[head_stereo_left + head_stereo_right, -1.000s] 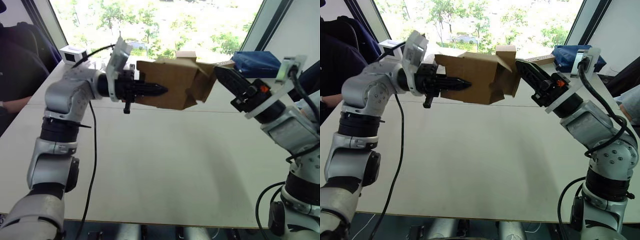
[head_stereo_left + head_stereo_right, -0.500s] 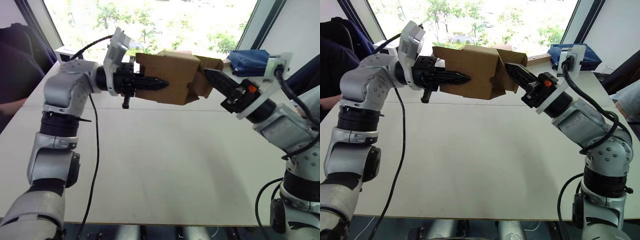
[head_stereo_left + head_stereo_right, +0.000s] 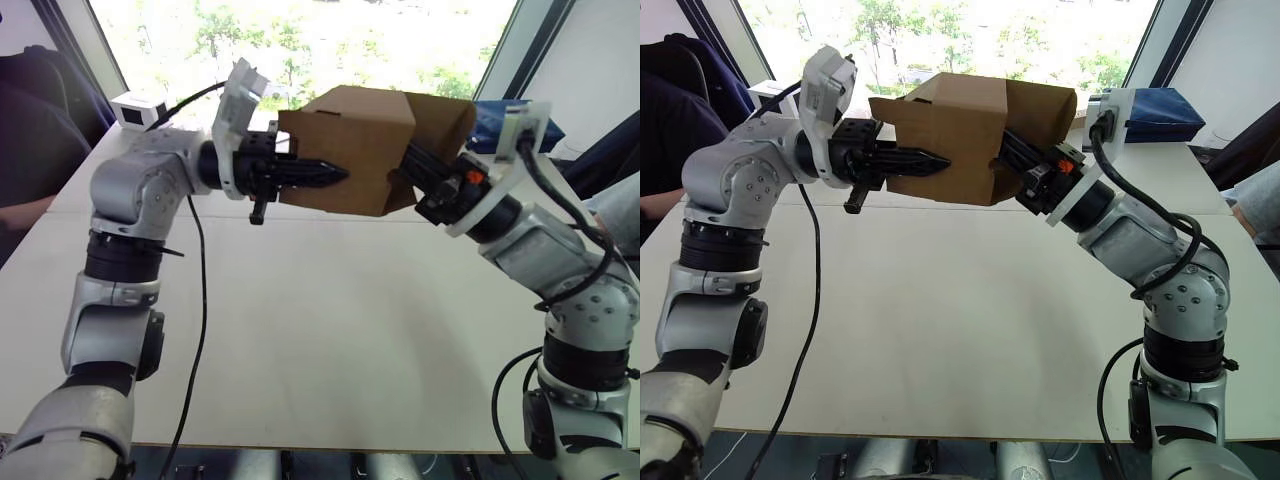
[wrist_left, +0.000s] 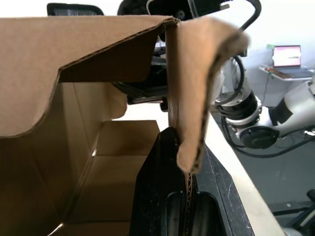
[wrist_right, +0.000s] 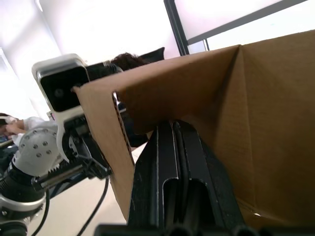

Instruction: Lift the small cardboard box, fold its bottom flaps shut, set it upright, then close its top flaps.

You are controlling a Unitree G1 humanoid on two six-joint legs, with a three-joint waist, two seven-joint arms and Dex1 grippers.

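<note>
The left gripper (image 3: 335, 175) has its jaws closed on one wall of the small cardboard box (image 3: 350, 150); in the left wrist view the cardboard edge goes down between the two black fingers (image 4: 162, 196). The right gripper (image 3: 1015, 150) comes from the other side. In the right wrist view its two fingers (image 5: 172, 162) lie close together, with almost no gap, against the cardboard, but I cannot tell if a panel is pinched between them or if they only push on it.

So the box hangs in the air between the two grippers, above the far part of the desk (image 3: 330, 330), and it touches the desk nowhere. Its long axis runs from one gripper to the other, about parallel to the far edge of the desk. The left arm carries it. The right arm is at the end where the loose flaps (image 3: 1040, 110) are, so I judge it the nearer one for the folding.

The inside of the box (image 4: 98, 167) is open toward the left wrist camera, and I see nothing in it. One flap (image 4: 197, 88) hangs bent over the left fingers. I think the bottom is not yet fully shut, and the coming move depends on the right gripper pushing the flaps inward toward the left one.

Near the far left corner of the desk stands a white box with a dark window (image 3: 138, 108), well apart from the grippers.
</note>
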